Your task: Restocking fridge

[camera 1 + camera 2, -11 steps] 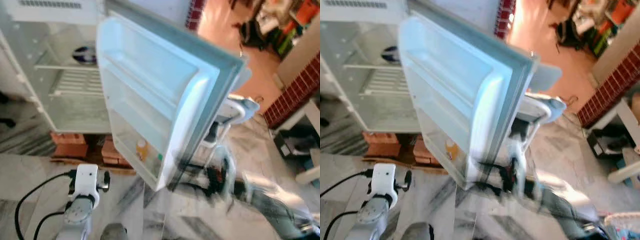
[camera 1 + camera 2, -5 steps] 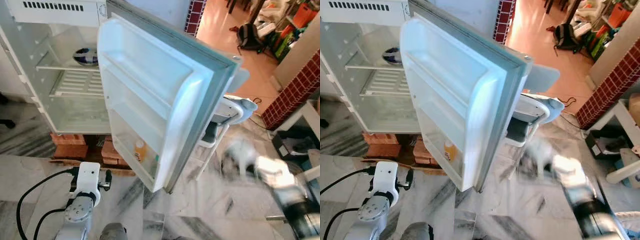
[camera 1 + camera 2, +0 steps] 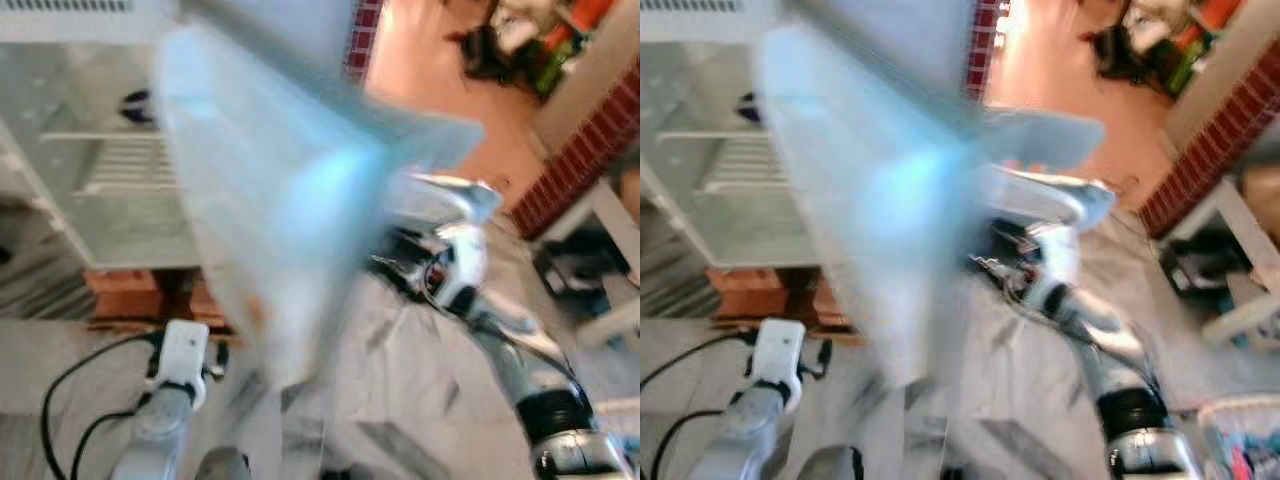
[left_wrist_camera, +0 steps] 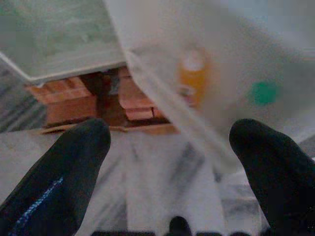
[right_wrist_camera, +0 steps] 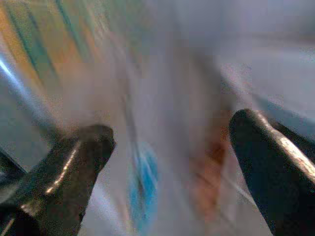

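Fridge point(image 3: 110, 190): white cabinet, standing open on stacked red bricks point(image 3: 125, 292) over a marble floor point(image 3: 400, 400); 1 wire shelf point(image 3: 130, 165) inside, with a dark bowl-like item point(image 3: 140, 102) on the level above, too blurred to identify further. Fridge door point(image 3: 270, 200): swung wide toward the camera, heavily blurred; its inner racks are pale and translucent. Lower door rack holds 1 orange bottle point(image 4: 193, 73) with a pale cap, and 1 green spot point(image 4: 264, 92) beside it, unidentifiable. Right gripper point(image 5: 167, 147): 2 black fingers spread wide, nothing between them; the right arm point(image 3: 520, 360) reaches forward at the door's outer edge, by a white chair-like frame point(image 3: 455, 200); contact with the door cannot be told through the blur. Left gripper point(image 4: 170, 147): 2 black fingers spread apart, empty, hanging low above the floor and aimed at the bricks and the door's lower rack. Left arm point(image 3: 165, 410): low in the foreground, black cable point(image 3: 60, 400) looping off it. Surroundings: red brick wall point(image 3: 580, 150) at right, orange floor point(image 3: 420, 70) beyond with a dark bag point(image 3: 480, 55).
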Tool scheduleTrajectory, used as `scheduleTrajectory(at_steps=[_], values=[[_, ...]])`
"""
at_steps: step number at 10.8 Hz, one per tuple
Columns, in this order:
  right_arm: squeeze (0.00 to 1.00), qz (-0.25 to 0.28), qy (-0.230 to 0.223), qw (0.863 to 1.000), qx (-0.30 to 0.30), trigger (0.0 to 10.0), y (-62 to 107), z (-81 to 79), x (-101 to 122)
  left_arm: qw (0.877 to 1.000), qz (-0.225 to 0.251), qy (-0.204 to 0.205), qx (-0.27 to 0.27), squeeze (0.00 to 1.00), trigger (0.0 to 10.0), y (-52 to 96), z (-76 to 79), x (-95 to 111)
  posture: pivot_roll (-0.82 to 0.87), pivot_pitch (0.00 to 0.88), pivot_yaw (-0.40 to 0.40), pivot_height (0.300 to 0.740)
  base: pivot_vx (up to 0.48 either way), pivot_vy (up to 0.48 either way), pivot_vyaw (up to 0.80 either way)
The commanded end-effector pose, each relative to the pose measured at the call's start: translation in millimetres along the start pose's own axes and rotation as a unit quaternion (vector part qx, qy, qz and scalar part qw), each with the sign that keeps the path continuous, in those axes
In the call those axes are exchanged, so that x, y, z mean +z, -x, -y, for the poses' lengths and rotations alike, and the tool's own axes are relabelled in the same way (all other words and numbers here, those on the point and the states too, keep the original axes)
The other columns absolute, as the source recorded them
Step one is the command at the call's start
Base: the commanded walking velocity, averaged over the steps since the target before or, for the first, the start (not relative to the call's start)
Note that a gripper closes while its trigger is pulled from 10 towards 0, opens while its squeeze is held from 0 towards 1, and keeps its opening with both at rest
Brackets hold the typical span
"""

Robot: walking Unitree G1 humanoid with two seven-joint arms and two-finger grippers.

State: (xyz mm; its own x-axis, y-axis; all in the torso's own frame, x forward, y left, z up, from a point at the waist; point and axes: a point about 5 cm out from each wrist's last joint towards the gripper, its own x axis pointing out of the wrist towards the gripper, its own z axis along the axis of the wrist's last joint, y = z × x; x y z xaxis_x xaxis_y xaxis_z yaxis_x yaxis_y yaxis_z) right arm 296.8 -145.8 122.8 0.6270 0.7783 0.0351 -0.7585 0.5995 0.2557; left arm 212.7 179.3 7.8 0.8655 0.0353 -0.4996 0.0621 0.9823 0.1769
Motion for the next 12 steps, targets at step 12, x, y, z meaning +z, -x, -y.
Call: scheduleTrajectory(at_steps=[12], values=[[0.00,0.019,0.051,0.962,-0.267,10.0,10.4,28.4,-30.4,0.971,0.179,-0.029,0.158,0.00,10.0,15.0,-54.9,53.1,0.21,0.083,-0.098,0.740,0.000,0.040,0.00]])
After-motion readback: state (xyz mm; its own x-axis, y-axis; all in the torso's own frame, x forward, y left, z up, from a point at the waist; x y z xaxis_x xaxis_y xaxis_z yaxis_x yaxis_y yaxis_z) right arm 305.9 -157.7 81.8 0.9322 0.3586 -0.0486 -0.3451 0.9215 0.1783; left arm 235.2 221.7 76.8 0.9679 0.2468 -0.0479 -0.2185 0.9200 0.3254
